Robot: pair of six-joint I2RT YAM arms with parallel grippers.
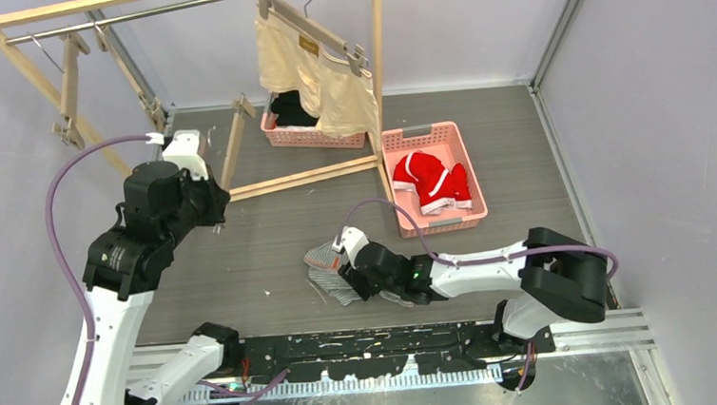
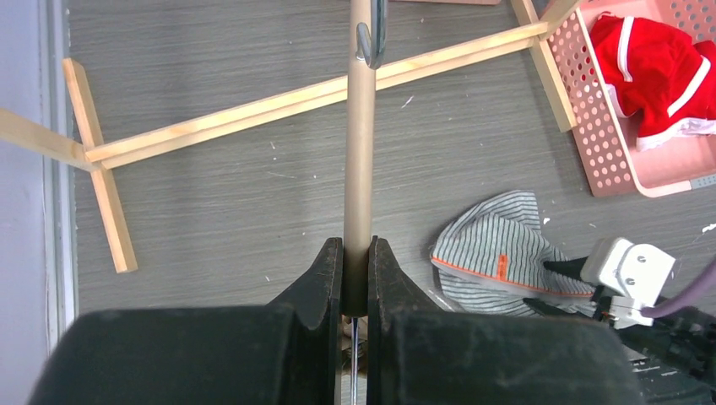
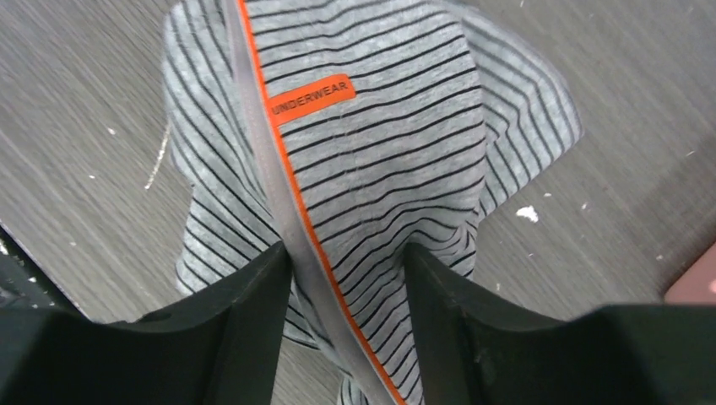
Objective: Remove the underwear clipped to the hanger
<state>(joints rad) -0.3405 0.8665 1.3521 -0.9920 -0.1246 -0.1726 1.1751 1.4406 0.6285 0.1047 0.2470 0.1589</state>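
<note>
We see the grey striped underwear [image 3: 380, 152], a soft fine-lined knit with an orange-edged waistband, lying crumpled on the wood-grain table [image 1: 271, 237] at lower centre of the top view. The right gripper [image 3: 348, 253] stands with its black jaws parted astride that band. The left gripper [image 2: 355, 253] is clenched on a wooden clip hanger. Only the top view shows the cream underwear [image 1: 338, 94] clipped to the hanger [image 1: 309, 20] at upper centre. The red underwear [image 1: 429, 180] lies in the perforated pink basket [image 1: 431, 138].
</note>
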